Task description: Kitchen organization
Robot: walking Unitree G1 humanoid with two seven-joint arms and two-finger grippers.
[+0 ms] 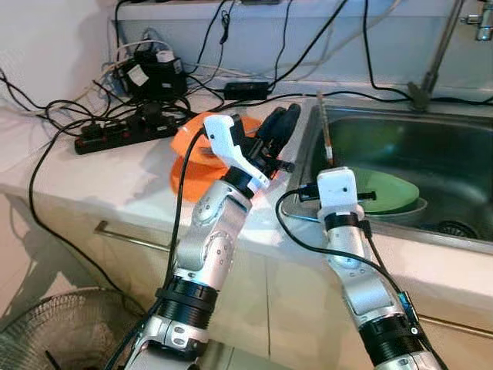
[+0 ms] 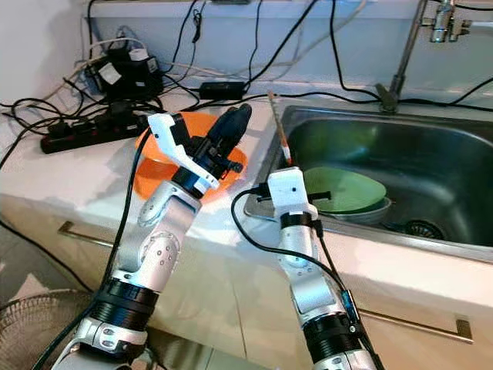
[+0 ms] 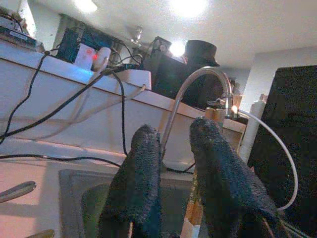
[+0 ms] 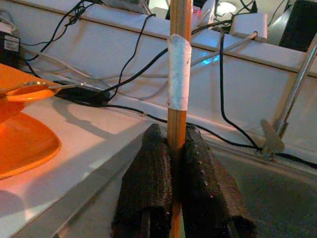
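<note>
Right claw (image 4: 171, 163) tight around upright wooden stick (image 4: 179, 64) (taped) at sink (image 2: 431, 146); left claw (image 3: 173, 168) parted.

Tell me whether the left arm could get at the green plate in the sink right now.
Probably yes. The left gripper hovers open over the orange plate beside the sink, and the green plate lies uncovered. The right gripper, holding a wooden stick at the sink's near edge, could crowd it.

— Colours on the bench (image 2: 85, 181)?
— White bench, orange plate (image 2: 150, 176), black cables (image 2: 185, 85).
— And the sink (image 2: 454, 166)?
— Steel grey, green plate (image 2: 350, 189) inside. A tan wooden stick (image 4: 179, 22) with a white tape band, in the black right claw (image 4: 176, 148)
</note>
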